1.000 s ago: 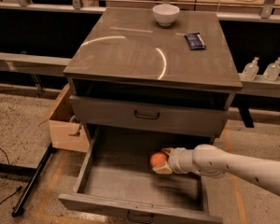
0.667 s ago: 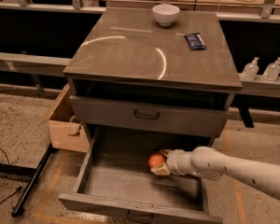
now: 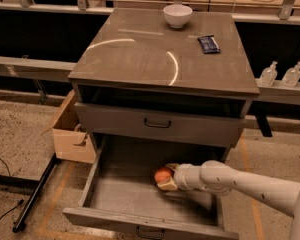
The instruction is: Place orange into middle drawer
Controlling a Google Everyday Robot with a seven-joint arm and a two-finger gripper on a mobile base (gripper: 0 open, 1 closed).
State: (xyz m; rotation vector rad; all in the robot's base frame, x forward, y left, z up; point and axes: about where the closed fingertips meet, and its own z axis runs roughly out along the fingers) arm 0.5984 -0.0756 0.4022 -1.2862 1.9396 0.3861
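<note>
The orange (image 3: 162,175) is a round bright fruit inside the open lowest drawer (image 3: 85,184) of the grey cabinet, right of the middle and low over its floor. My gripper (image 3: 166,179) reaches in from the right on a white arm and is opening around the orange, its tan fingers (image 3: 167,185) wrapped around its right side. I cannot tell whether the orange touches the drawer floor. The drawer is pulled out, with plank sides and a small dark handle (image 3: 146,232) on its front.
A shut grey drawer with a black handle (image 3: 157,124) sits one level higher. On the cabinet top stand a white bowl (image 3: 177,15) and a dark snack packet (image 3: 208,44). A cardboard box (image 3: 70,134) stands left of the cabinet. Two bottles (image 3: 280,75) sit at right.
My gripper and the orange have shifted slightly left and a little lower inside the drawer. The drawer and cabinet have not moved.
</note>
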